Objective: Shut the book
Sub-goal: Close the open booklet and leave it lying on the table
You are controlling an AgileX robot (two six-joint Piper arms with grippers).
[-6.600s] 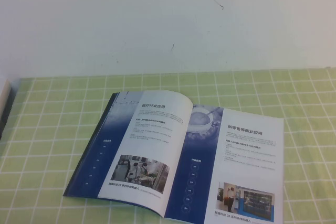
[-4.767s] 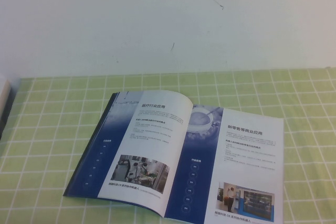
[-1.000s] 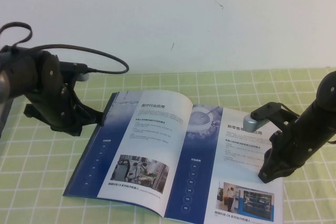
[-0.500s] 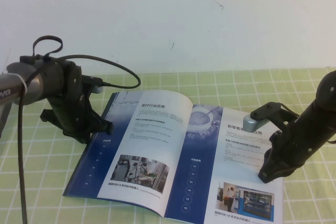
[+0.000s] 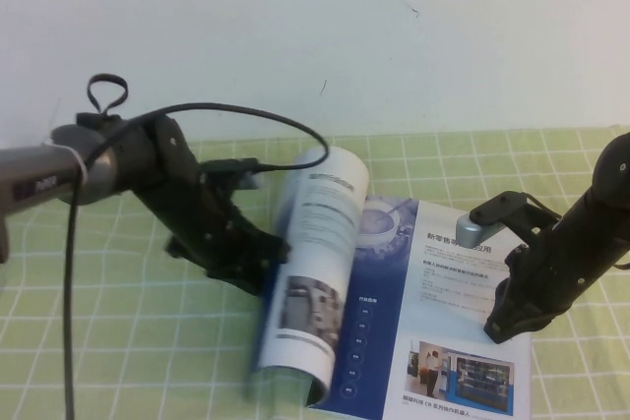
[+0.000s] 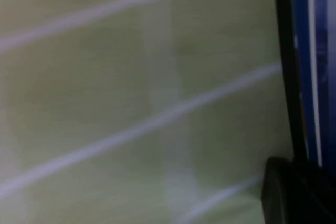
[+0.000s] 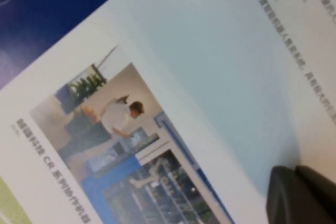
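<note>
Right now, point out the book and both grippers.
book point(image 5: 448, 272), high view, on the flat right-hand page.
left gripper point(image 5: 258, 265), high view, its tip under the raised left pages.
right gripper point(image 5: 498, 327), high view, its tip on the right-hand page.

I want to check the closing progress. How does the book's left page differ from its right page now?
The left page stands raised and curled; the right page lies flat on the table. The left gripper is behind the left page, under it; the right gripper rests on the right page near its outer edge. Both pages show blue bands and photos.
</note>
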